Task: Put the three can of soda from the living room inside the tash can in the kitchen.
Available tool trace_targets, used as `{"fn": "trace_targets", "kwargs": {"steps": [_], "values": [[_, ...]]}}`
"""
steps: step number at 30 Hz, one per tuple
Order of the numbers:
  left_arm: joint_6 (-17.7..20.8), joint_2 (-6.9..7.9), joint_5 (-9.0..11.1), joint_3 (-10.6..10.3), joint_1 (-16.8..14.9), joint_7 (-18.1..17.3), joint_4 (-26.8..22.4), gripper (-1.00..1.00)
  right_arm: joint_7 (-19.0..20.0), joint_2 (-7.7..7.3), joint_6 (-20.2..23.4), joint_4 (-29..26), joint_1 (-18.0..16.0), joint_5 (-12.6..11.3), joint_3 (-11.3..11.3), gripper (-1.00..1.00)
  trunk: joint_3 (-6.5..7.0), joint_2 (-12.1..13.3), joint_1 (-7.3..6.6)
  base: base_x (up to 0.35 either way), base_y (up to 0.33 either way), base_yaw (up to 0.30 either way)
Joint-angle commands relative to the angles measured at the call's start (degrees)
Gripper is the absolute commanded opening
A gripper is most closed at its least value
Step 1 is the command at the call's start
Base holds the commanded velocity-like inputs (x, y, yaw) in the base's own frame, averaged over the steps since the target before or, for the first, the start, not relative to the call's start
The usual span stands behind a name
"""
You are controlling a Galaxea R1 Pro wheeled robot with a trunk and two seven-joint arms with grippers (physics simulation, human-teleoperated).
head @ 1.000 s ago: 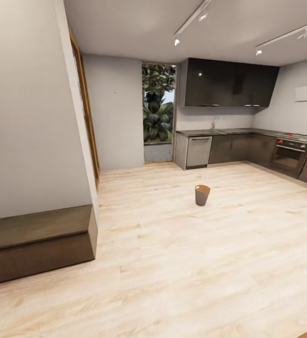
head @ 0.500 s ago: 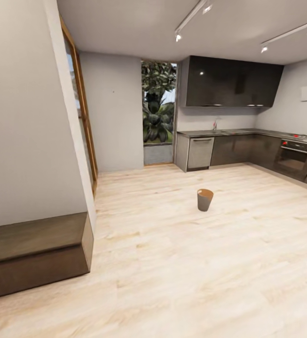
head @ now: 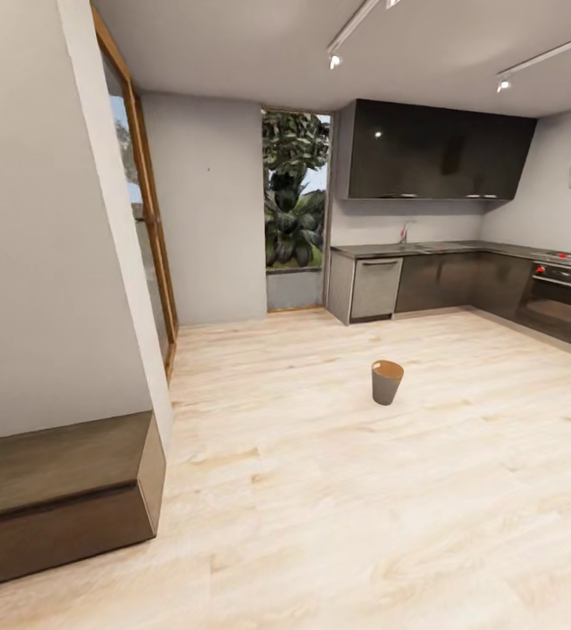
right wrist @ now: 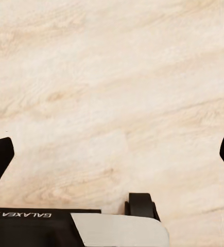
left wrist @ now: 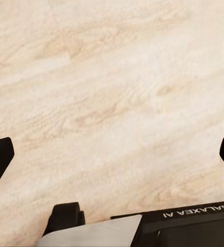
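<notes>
you see the tash can (head: 387,382) standing upright on the pale wood floor (head: 337,490), its long axis vertical and its wider open rim pointing up, well out from the dark kitchen cabinets (head: 460,278). your left gripper (left wrist: 112,159) and right gripper (right wrist: 112,159) both hang spread wide above bare floor, nothing between the fingers. how far the bin lies from either gripper, you cannot tell.

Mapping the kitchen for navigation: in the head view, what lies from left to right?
Dark wooden bench → wood-framed glass door → window with green plants → small grey-brown round bin → black built-in oven.
</notes>
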Motion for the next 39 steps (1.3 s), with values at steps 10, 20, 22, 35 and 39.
{"fn": "trace_targets", "kwargs": {"steps": [10, 20, 22, 35, 39], "values": [[0.0, -0.15, -0.1, 0.0, -0.2, 0.1, 0.0, 1.00, 0.4, 0.02, -3.6, 0.3, -0.1, 0.0, 0.4, 1.00, 0.00, 0.0, 0.00, 0.344, 0.000, -0.007], [-0.3, -0.20, -0.2, 0.0, -0.2, 0.1, 0.0, 1.00, 0.4, 0.01, -7.6, 0.7, -0.1, 0.2, 0.5, 1.00, -0.05, 0.0, 0.00, 0.344, 0.000, -0.202], [-0.3, -0.21, -0.3, 0.0, -0.2, 0.1, 0.0, 1.00, 0.4, 0.01, -7.8, 0.7, -0.1, 0.2, 0.6, 1.00, -0.09, 0.0, 0.00, 0.345, 0.000, -0.256], [-0.4, -0.34, -0.4, -0.1, -0.2, 0.1, 0.0, 1.00, 0.4, 0.07, -8.3, 0.7, 0.0, 0.4, 0.8, 1.00, -0.40, 0.0, 0.00, 0.344, -0.019, -0.263], [-0.4, -0.34, -0.4, -0.1, -0.2, 0.1, 0.0, 1.00, 0.4, 0.09, -8.3, 0.7, 0.0, 0.4, 0.8, 1.00, -0.51, 0.0, 0.00, 0.344, -0.011, -0.236]]}}
